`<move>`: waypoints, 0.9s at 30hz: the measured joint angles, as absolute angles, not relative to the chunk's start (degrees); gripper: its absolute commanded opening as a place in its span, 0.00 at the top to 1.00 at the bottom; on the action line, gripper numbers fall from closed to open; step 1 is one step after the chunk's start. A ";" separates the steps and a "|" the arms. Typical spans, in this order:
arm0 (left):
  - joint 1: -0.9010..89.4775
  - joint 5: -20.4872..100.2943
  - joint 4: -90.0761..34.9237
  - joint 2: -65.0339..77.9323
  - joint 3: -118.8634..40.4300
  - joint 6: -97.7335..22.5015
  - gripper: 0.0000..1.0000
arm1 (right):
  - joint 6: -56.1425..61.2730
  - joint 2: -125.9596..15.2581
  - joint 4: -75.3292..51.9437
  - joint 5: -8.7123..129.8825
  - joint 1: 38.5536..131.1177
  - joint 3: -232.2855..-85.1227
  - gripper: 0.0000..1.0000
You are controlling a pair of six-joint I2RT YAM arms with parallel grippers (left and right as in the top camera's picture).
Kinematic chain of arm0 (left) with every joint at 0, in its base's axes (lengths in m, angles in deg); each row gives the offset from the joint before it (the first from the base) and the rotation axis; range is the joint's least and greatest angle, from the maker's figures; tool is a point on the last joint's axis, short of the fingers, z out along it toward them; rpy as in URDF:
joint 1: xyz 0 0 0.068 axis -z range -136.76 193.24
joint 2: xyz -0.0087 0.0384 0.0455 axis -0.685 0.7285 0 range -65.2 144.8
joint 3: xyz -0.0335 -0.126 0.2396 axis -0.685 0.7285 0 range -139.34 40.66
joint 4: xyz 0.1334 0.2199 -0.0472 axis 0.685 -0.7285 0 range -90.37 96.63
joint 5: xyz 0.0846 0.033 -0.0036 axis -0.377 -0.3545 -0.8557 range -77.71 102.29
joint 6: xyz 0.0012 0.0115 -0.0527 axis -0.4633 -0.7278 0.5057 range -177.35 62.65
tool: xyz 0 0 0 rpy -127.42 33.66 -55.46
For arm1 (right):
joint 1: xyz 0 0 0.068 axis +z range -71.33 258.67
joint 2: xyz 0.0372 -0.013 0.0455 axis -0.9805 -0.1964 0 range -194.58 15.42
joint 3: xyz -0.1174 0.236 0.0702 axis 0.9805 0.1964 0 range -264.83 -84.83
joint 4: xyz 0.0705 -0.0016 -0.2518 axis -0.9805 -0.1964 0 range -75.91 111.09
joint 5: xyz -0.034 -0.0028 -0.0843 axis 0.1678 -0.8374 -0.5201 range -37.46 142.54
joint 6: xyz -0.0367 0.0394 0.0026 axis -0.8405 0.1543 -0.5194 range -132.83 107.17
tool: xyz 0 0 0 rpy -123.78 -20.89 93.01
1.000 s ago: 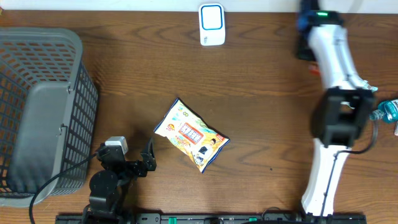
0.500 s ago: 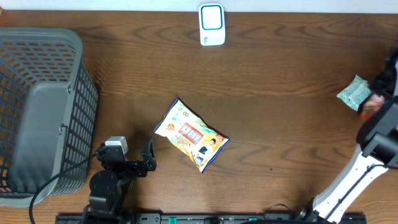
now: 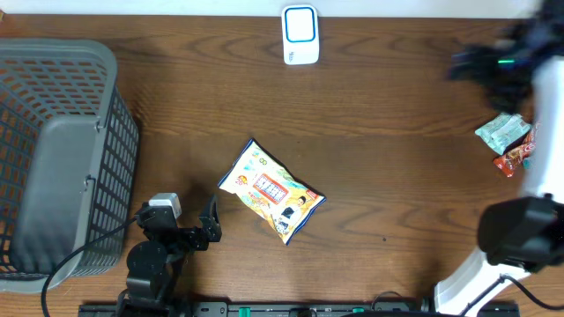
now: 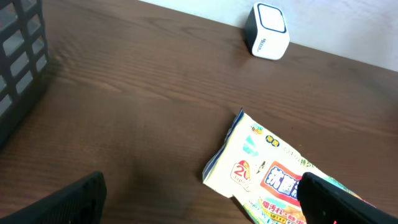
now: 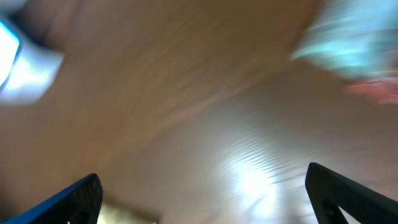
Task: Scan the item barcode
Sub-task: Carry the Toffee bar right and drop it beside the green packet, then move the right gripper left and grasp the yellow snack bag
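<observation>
The item, a white and yellow packet (image 3: 271, 192) with a red label, lies flat mid-table. In the left wrist view the packet (image 4: 273, 177) sits just ahead and to the right. The white and blue scanner (image 3: 300, 35) stands at the far edge, and the left wrist view also shows the scanner (image 4: 267, 22). My left gripper (image 3: 210, 224) rests open near the front edge, left of the packet, its fingers (image 4: 68, 200) wide apart. My right gripper (image 3: 467, 63) is blurred at the far right, open and empty, with its fingers (image 5: 71, 198) spread.
A grey mesh basket (image 3: 53, 150) fills the left side of the table. A teal packet (image 3: 500, 132) and a red packet (image 3: 515, 160) lie at the right edge, close to my right arm.
My right gripper has opened and its arm has swung toward the far right corner. A teal packet now lies at the right edge. The left arm and centre packet are still.
</observation>
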State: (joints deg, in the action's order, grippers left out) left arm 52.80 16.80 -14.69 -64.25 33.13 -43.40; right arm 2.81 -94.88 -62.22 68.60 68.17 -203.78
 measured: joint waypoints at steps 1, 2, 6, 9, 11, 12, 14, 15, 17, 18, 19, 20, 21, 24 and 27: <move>52.80 16.78 -14.69 -64.25 33.13 -43.40 0.02 | 0.84 -95.10 -62.00 71.00 71.75 -202.47 0.01; 52.80 16.82 -14.71 -64.23 33.13 -43.40 0.02 | -0.39 -95.10 -61.69 71.72 74.57 -200.96 0.01; 52.80 16.78 -14.65 -64.25 33.13 -43.40 0.02 | -3.82 -95.25 -58.11 73.51 89.44 -191.81 0.01; 52.80 16.80 -14.69 -64.25 33.13 -43.40 0.02 | -4.78 -95.38 -54.81 73.91 97.33 -185.95 0.01; 52.80 16.80 -14.71 -64.25 33.13 -43.40 0.02 | -5.24 -95.51 -51.61 74.13 102.53 -181.47 0.01; 52.80 16.80 -14.69 -64.25 33.13 -43.40 0.02 | -5.46 -95.53 -49.78 74.10 104.52 -179.46 0.01; 52.80 16.80 -14.69 -64.25 33.13 -43.40 0.02 | -5.70 -95.53 -45.10 73.10 109.13 -174.67 0.01; 52.80 16.78 -14.69 -64.25 33.13 -43.40 0.02 | -5.67 -95.56 -43.66 72.07 110.86 -173.21 0.01; 52.80 16.80 -14.67 -64.25 33.13 -43.40 0.02 | -4.98 -95.58 -40.66 68.40 115.18 -170.30 0.01; 52.80 16.78 -14.67 -64.25 33.13 -43.40 0.02 | -4.52 -95.62 -39.70 66.89 117.17 -169.53 0.01; 52.80 16.80 -14.71 -64.25 33.13 -43.40 0.02 | -4.12 -95.62 -38.61 64.79 118.97 -169.01 0.01; 52.80 16.80 -14.69 -64.25 33.13 -43.40 0.02 | -3.71 -95.62 -37.43 62.85 120.89 -168.57 0.01; 52.80 16.78 -14.69 -64.25 33.13 -43.40 0.02 | -3.38 -95.62 -36.42 60.84 122.72 -168.29 0.01; 52.80 16.78 -14.67 -64.25 33.13 -43.40 0.02 | -2.70 -95.62 -32.88 54.65 128.06 -167.06 0.01; 52.80 16.78 -14.67 -64.25 33.13 -43.40 0.02 | -2.42 -95.62 -28.93 49.45 131.93 -164.40 0.01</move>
State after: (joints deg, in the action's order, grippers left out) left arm 52.80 16.78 -14.67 -64.25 33.13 -43.40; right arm -2.42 -95.62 -28.93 49.45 131.93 -164.40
